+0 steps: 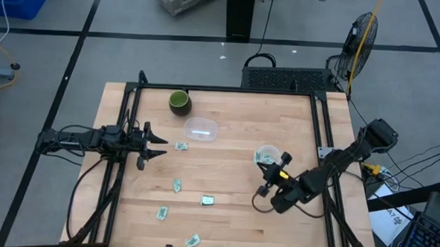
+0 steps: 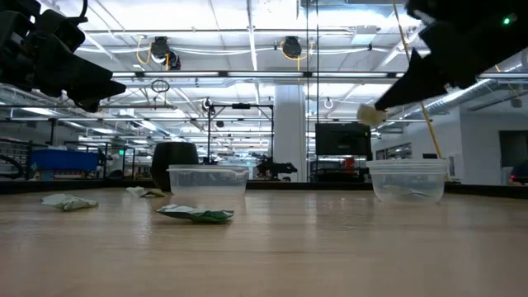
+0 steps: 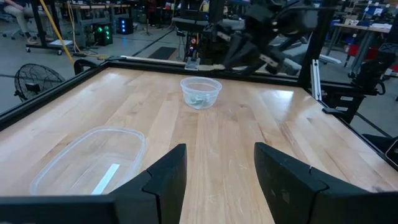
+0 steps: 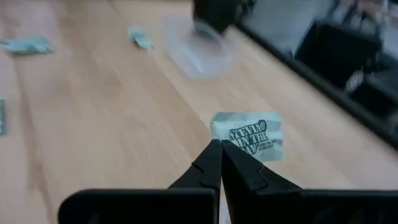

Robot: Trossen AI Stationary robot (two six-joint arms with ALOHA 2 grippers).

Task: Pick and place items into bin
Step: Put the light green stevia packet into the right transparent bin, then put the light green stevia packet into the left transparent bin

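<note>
Several small pale green and white packets lie flat on the wood table, among them a packet (image 1: pixel 181 146), a second (image 1: pixel 177 185) and a third (image 1: pixel 208 201). My right gripper (image 4: pixel 221 148) is shut on one packet (image 4: pixel 249 137), held in the air beside the round clear container (image 2: pixel 408 181), which has packets in it (image 1: pixel 267 154). My left gripper (image 3: pixel 217 177) hovers open over the table's left side (image 1: pixel 156 144), near the rectangular clear container (image 3: pixel 87 162), where one white packet (image 3: pixel 106 177) lies. My right gripper pinches the printed packet by its near edge (image 4: pixel 227 144) between the two fingertips. In the low view the fingers slant downward and the packet (image 2: pixel 371 114) sits at their very tips. It is lifted clear, higher than the round container's rim.
A dark green cup (image 1: pixel 178 101) stands near the far edge, behind the rectangular container (image 1: pixel 201 129). Two more packets lie near the near edge (image 1: pixel 162 212) (image 1: pixel 193 241). A black frame (image 1: pixel 317 120) rims the table. Bare wood lies between the two containers.
</note>
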